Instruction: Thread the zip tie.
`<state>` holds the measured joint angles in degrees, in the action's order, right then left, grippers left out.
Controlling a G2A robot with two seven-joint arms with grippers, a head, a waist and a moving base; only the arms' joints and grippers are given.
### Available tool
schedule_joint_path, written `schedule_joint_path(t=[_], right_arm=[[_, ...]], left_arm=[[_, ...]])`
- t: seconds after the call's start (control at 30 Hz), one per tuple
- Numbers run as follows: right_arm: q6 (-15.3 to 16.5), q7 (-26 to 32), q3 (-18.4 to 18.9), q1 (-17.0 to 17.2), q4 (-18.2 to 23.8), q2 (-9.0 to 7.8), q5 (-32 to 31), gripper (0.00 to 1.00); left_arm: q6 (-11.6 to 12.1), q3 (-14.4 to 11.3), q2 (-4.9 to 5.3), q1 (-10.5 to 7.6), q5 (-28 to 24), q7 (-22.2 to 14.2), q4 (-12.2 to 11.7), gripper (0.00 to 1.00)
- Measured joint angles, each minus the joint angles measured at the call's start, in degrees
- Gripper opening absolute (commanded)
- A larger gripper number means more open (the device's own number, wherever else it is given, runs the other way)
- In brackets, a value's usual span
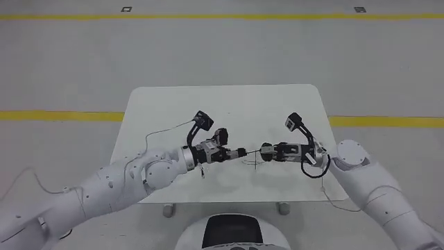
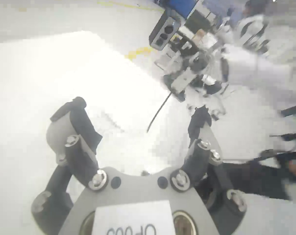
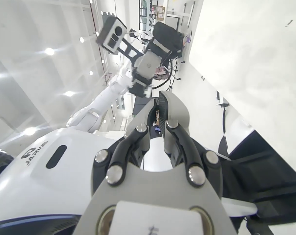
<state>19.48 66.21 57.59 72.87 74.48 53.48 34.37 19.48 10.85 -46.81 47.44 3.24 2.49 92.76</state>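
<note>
The zip tie [image 2: 160, 108] is a thin black strand sticking out of my right gripper [image 2: 176, 91], which is shut on its far end. Its free tip hangs in the gap between the fingers [image 2: 75, 113] of my left gripper [image 2: 138, 113], which stands wide open and touches nothing. From above, the two grippers face each other over the front middle of the white table [image 1: 208, 104], left gripper [image 1: 241, 153] and right gripper [image 1: 265, 153] a short gap apart, with the zip tie [image 1: 254, 158] between them. In the right wrist view the right gripper [image 3: 157, 99] has its fingers pressed close together, and the left gripper [image 3: 142, 88] is just beyond.
The table top around the grippers is bare white. Its front edge [image 1: 229, 201] lies close under both forearms. Black cables [image 1: 316, 170] loop off the right wrist. A yellow floor line [image 1: 62, 116] runs behind the table.
</note>
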Motion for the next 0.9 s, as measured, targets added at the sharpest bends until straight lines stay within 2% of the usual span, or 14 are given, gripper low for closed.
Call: schedule_joint_path(t=[0.07, 0.1, 0.2, 0.27, 0.33, 0.43, 0.5, 0.6, 0.67, 0.9], right_arm=[[0.0, 0.0, 0.0, 0.0, 0.0, 0.0, 0.0, 0.0], [0.0, 0.0, 0.0, 0.0, 0.0, 0.01, 0.1, 0.0], [0.0, 0.0, 0.0, 0.0, 0.0, 0.01, 0.1, 0.0], [-0.1, -0.5, -0.1, 0.2, 0.3, 0.08, 0.4, 0.0], [0.0, 0.8, 0.2, 0.4, 0.7, 0.21, 2.2, 0.0], [0.0, 5.6, 1.2, 0.1, -0.7, 0.41, 5.8, 0.0], [0.0, 8.6, 1.7, -0.2, -1.9, 0.69, 7.7, 0.0], [0.0, 12.7, 1.5, -1.1, -3.6, 1.23, 9.3, 0.0], [0.0, 13.6, 1.4, -1.5, -4.1, 1.38, 9.3, 0.0], [-0.2, 13.1, 1.3, -1.2, -3.5, 1.44, 9.5, 0.0]], left_arm=[[0.0, 0.0, 0.01, 0.02, -3.4, 1.7, 0.0, 1.0], [0.0, 0.0, 0.01, 0.04, -3.2, 2.9, -0.1, 1.0], [0.0, 0.1, -0.04, 0.31, -0.1, 3.5, 0.1, 1.0], [0.0, 0.8, -0.24, 1.2, -2.8, 3.1, 0.9, 1.0], [0.0, 1.5, -0.41, 1.52, -7.9, -0.7, 1.1, 1.0], [0.0, 2.4, -0.8, 1.97, -13.8, -7.7, 1.2, 1.0], [0.0, 3.2, -1.18, 2.21, -17.2, -13.0, 0.1, 1.0], [0.0, 4.5, -2.08, 2.73, -21.0, -18.6, -1.3, 1.0], [0.0, 5.2, -2.45, 2.95, -22.1, -19.7, -1.5, 1.0], [0.0, 5.2, -2.56, 3.41, -22.8, -20.1, -1.2, 1.0]])
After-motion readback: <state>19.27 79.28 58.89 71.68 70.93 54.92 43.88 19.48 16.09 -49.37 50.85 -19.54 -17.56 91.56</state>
